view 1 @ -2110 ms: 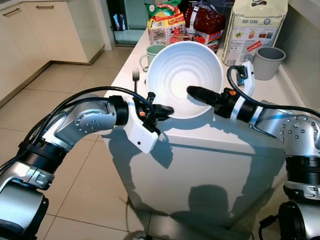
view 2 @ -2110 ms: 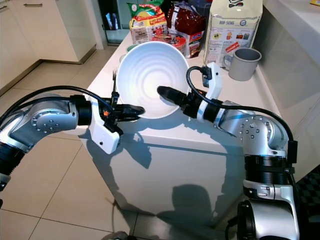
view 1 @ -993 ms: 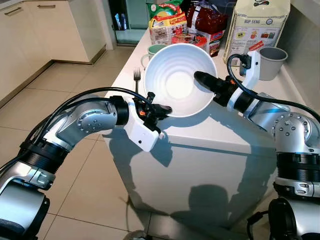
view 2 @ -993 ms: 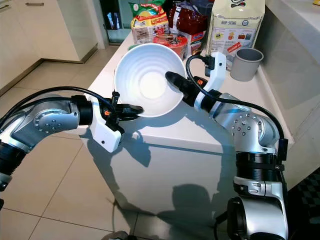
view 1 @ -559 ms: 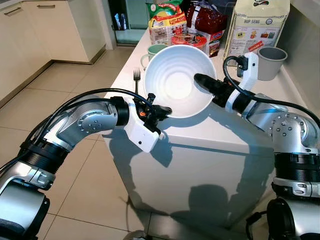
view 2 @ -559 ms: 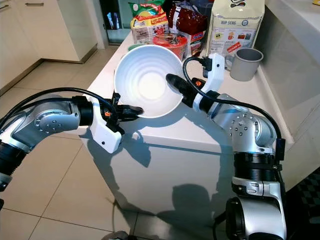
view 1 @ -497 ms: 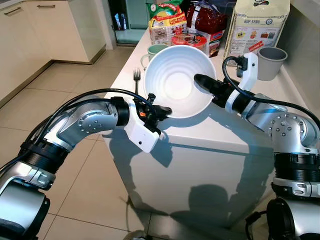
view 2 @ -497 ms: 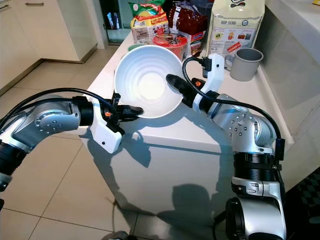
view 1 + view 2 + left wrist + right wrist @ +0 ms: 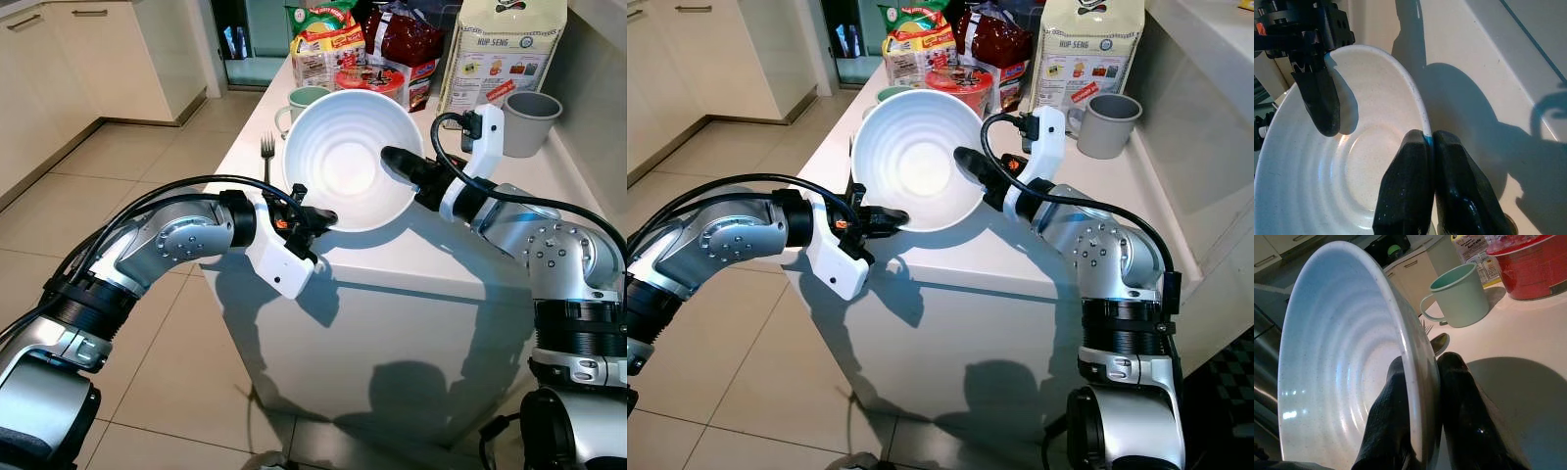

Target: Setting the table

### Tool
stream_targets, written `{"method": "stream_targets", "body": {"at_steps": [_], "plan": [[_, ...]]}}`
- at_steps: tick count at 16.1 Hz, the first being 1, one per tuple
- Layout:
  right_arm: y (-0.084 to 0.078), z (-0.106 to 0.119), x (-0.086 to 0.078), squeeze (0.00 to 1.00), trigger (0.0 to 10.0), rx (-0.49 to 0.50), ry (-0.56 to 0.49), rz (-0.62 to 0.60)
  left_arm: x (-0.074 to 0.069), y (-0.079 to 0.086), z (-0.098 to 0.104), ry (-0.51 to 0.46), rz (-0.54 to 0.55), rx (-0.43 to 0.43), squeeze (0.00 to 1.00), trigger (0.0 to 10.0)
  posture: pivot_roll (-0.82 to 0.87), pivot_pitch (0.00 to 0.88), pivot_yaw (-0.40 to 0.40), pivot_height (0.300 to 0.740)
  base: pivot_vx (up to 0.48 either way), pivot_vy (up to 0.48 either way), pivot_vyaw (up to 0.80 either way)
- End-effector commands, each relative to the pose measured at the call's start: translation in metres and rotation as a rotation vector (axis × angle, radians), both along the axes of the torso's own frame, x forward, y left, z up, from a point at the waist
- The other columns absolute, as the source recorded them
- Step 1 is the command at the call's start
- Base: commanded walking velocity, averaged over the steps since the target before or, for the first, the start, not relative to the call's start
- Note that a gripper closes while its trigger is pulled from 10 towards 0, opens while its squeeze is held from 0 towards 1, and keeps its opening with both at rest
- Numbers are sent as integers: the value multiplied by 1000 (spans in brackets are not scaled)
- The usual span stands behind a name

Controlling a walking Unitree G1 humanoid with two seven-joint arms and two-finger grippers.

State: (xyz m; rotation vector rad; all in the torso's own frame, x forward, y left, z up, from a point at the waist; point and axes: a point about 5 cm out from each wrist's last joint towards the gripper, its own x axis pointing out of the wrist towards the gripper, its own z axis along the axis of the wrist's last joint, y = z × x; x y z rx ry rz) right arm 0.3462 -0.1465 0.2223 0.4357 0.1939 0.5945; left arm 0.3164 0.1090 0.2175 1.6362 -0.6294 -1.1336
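We hold the white bowl point(image 9: 345, 159) with both claws above the near end of the white surface point(image 9: 441, 257). The left claw point(image 9: 1426, 142) is closed on the near rim, one finger inside and one outside. The right claw point(image 9: 1418, 377) is closed on the far right rim in the same way.

Compared with two seconds ago, the bowl looks smaller and sits about as far back over the surface, and our right arm is drawn more toward the back. In the last half second almost nothing has changed, so we judge that the carrying is nearly finished. The bowl is tilted, with its opening toward us, and its shadow lies on the surface below it, so it seems not yet set down.

Left of the bowl is a fork; behind the bowl are a green mug point(image 9: 1461, 296), a red cup point(image 9: 1528, 269), snack bags point(image 9: 326, 39) and a grey cup point(image 9: 527, 119). For the next step we think the bowl must be made level and lowered in the free place near the fork.
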Motion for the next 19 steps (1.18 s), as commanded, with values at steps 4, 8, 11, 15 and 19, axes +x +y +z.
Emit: {"method": "stream_targets", "body": {"at_steps": [4, 8, 11, 15, 19], "plan": [[-3, -4, 1, 0, 0, 29, 6, -21, -3, -8, 28, -84, -64, -166, 0, 0, 87, 0, 52, 740, 0, 0, 0], [-3, -5, 2, 0, 0, 25, 5, -21, -1, -9, 28, -82, -46, -183, 0, 1059, 87, 0, 52, 740, 0, 0, 0], [-2, -6, 2, 0, 0, 24, 6, -20, 0, -9, 29, -88, -28, -191, 0, 10000, 89, 0, 49, 740, 0, 0, 0], [-1, -7, 1, 0, 0, 20, 7, -18, 2, -8, 31, -85, 1, -231, 1000, 10000, 88, 0, 49, 740, 0, 0, 0], [-2, -8, 1, 0, 0, 18, 12, -21, 5, -8, 33, -34, 37, -299, 1000, 10000, 87, 0, 49, 740, 0, 0, 0]]}}
